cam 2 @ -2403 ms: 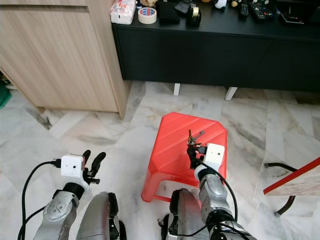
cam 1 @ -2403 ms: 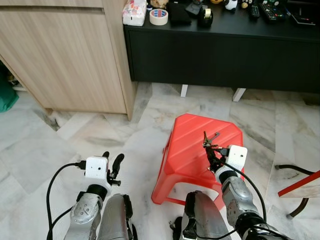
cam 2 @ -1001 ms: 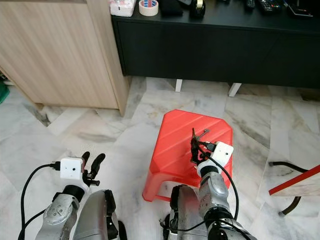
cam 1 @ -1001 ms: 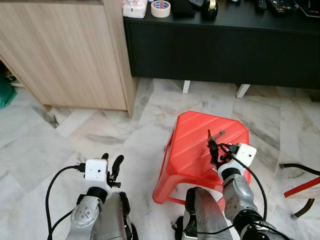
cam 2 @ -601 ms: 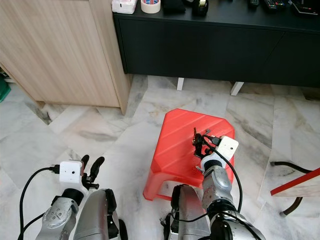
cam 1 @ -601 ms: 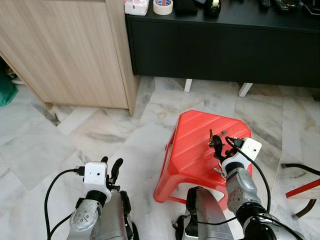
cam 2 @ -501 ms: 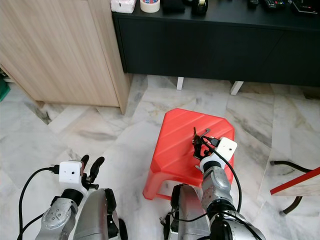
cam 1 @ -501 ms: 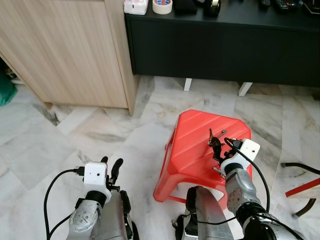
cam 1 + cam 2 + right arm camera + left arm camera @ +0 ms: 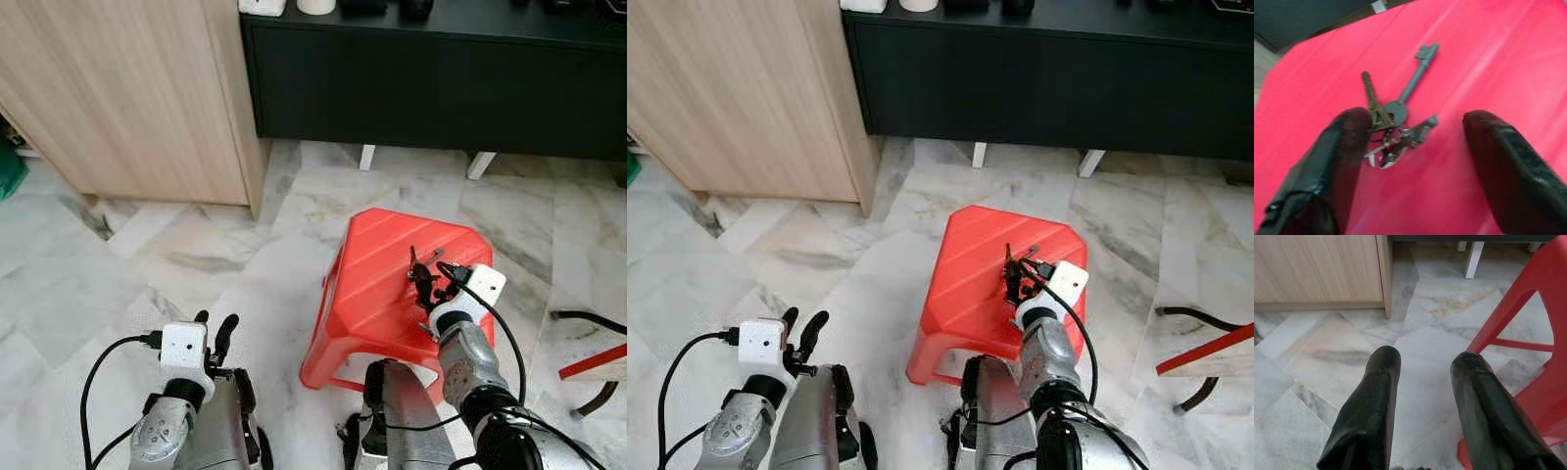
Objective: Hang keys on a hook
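Right gripper (image 9: pixel 1415 142) spread wide over keys (image 9: pixel 1396 120) near stool (image 9: pixel 377 284) middle, poised for pickup; left gripper (image 9: pixel 1422 396) spread, idle.

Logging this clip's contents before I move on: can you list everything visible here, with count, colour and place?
keys: one bunch, dark metal, lying on the stool top between the right pincer's fingers
stool: one, red plastic, on the floor ahead
wooden cabinet: one, light wood, far left
low sideboard: one, black, at the back, small items on top
floor: grey-white marble tiles
left pincer: black fingers open, low beside the stool
right pincer: black fingers open, over the keys
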### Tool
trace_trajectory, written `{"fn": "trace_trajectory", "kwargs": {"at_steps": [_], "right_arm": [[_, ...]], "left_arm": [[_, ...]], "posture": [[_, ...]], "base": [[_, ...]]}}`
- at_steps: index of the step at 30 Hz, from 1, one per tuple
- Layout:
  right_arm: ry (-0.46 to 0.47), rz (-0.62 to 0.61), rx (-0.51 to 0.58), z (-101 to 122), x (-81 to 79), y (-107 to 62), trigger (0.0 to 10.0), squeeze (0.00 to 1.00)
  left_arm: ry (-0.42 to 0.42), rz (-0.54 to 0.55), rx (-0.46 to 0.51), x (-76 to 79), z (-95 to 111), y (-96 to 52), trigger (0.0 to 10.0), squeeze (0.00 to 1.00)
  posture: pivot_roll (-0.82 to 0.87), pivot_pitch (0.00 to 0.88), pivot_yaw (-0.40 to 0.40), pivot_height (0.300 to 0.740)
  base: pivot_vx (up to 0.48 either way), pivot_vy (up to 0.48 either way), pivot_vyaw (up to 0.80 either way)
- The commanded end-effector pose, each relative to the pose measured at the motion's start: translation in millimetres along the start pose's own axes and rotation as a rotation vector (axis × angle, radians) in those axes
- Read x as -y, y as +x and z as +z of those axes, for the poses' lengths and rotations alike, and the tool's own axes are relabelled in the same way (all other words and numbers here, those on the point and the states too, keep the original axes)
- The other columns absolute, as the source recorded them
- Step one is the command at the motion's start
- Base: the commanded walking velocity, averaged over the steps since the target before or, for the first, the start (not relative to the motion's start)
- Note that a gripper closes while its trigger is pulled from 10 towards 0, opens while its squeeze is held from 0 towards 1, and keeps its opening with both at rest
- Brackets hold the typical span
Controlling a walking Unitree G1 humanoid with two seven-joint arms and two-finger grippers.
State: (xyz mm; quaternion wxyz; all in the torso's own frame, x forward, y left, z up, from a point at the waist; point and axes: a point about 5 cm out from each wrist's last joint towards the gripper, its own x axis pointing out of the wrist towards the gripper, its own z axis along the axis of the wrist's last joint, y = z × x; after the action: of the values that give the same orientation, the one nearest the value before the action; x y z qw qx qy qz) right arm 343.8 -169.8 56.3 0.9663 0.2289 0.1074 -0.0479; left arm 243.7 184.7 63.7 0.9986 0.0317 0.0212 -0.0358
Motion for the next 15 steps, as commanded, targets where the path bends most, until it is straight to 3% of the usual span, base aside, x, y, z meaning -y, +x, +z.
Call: {"fn": "trace_trajectory", "kwargs": {"at_steps": [1, 15], "right_arm": [[0.005, -0.003, -0.036, -7.3, 1.7, -2.1, 0.0, 0.00], [0.006, 0.019, -0.040, -6.3, -4.3, -0.2, 0.0, 0.00]], "left_arm": [[0.012, -0.001, -0.028, 0.8, -5.5, -5.5, 10.0, 0.00], [0.006, -0.006, -0.039, 4.8, -6.9, -7.5, 10.0, 0.00]], "posture": [[0.14, 0.308, -0.054, 0.567], [0.13, 0.322, -0.056, 0.567]], "base": [[0.000, 0.000, 0.00], [0.000, 0.000, 0.00]]}}
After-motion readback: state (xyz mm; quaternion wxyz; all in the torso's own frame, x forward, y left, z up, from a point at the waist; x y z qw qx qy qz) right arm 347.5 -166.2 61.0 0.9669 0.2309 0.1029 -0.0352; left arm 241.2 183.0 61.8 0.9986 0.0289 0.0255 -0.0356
